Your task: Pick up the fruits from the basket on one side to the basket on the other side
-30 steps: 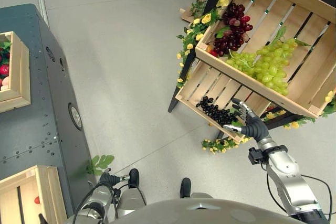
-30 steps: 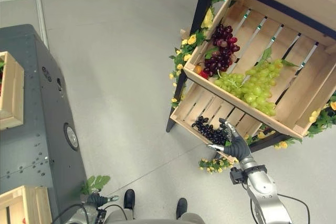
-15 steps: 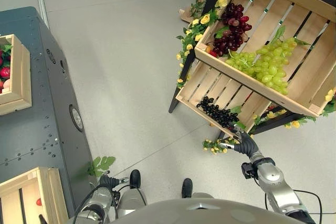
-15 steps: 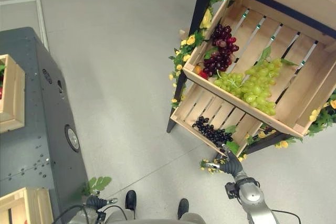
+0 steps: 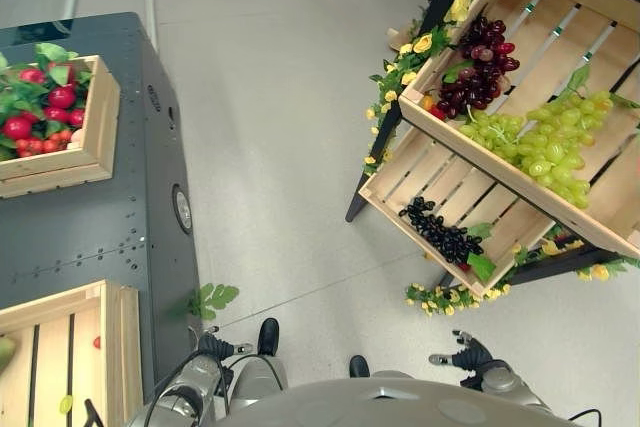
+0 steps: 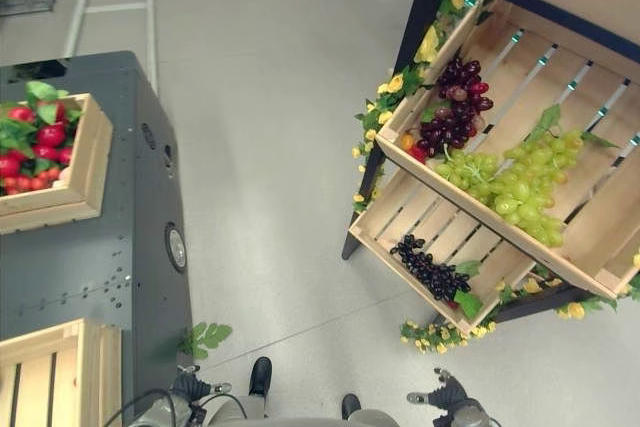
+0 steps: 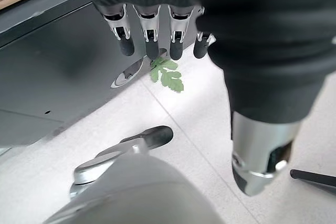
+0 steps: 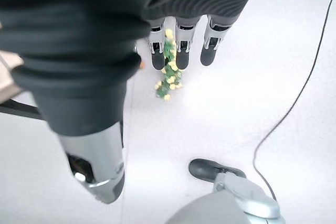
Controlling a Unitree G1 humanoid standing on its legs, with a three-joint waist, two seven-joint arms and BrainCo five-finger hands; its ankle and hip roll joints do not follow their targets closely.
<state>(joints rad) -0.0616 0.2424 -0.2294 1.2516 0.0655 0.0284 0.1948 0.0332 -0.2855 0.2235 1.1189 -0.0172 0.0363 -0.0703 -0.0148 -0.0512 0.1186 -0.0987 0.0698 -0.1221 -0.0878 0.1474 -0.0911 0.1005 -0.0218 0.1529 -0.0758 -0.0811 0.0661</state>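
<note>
Your right hand (image 8: 173,35) takes up the upper part of the frame, its dark ribbed cover spread across the top and upper left. You see its silver, dark-tipped fingers (image 8: 182,51) hanging straight in a row at top centre, holding nothing, with the thumb (image 8: 97,163) reaching down the left side to the lower left. Just past the fingertips, a small sprig of green leaves and yellow flowers (image 8: 167,80) lies on the pale grey floor (image 8: 262,51). At the left edge, a dark bar (image 8: 18,109) crosses the floor, and a pale wooden corner (image 8: 8,77) sits just above it.
</note>
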